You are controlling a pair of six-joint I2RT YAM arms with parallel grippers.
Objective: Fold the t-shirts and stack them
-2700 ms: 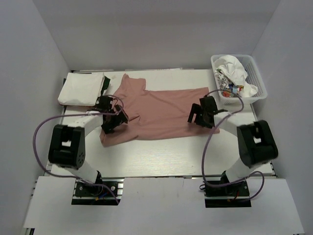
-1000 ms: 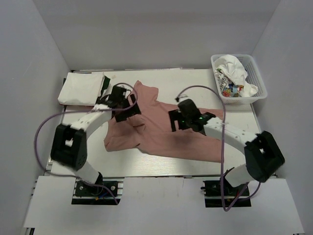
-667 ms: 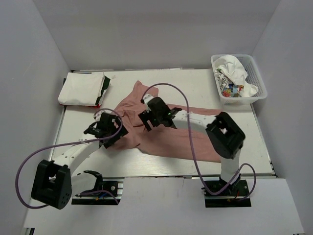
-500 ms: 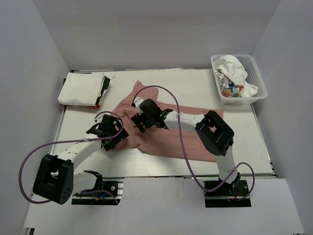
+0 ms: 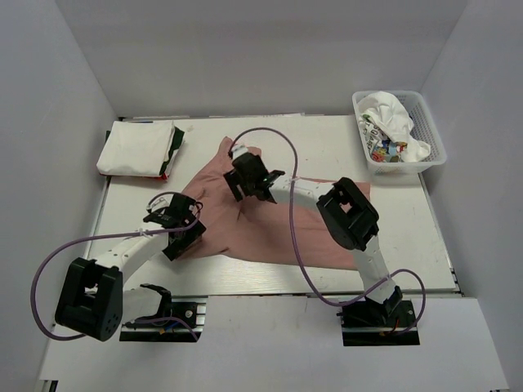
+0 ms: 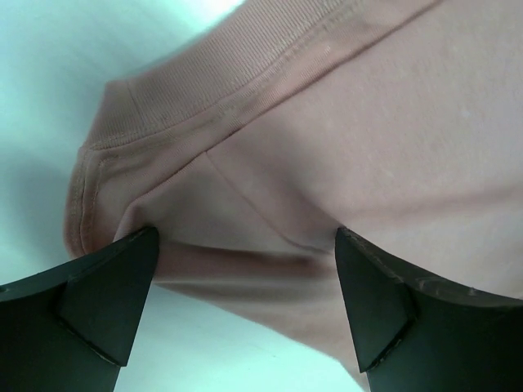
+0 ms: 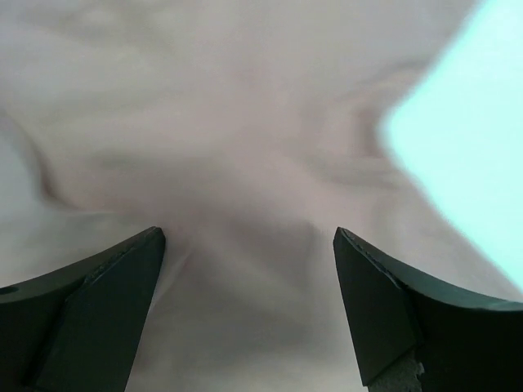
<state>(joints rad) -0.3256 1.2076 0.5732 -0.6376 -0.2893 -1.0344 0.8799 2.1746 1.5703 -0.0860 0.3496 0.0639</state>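
Your left gripper [image 6: 245, 237] is spread wide and pinches nothing. Its two fingers [image 6: 98, 298] point down on either side of a stitched, ribbed corner of the dusty-pink t-shirt [image 5: 286, 224]. You cannot tell whether the tips touch the cloth. Behind it, your left arm [image 5: 122, 249] bends sharply at an elbow out to the left of its base, its forearm reaching forward and to the right.

Your right gripper [image 7: 248, 233] is also fully spread and grips nothing. It hovers close over rumpled pink cloth, with bare surface [image 5: 327, 139] showing just past its right finger. Your right arm [image 5: 347, 214] bends sharply at the elbow and reaches far across to its left. That puts the right gripper beyond the left one, above the shirt's far portion.

The pink shirt lies loosely spread and creased under both grippers and runs out to the right of them. Well to the left of the right gripper, a folded white t-shirt [image 5: 135, 147] rests at the far corner. Well to its right, a white lattice basket [image 5: 433, 135] holds crumpled white printed t-shirts [image 5: 388, 114].
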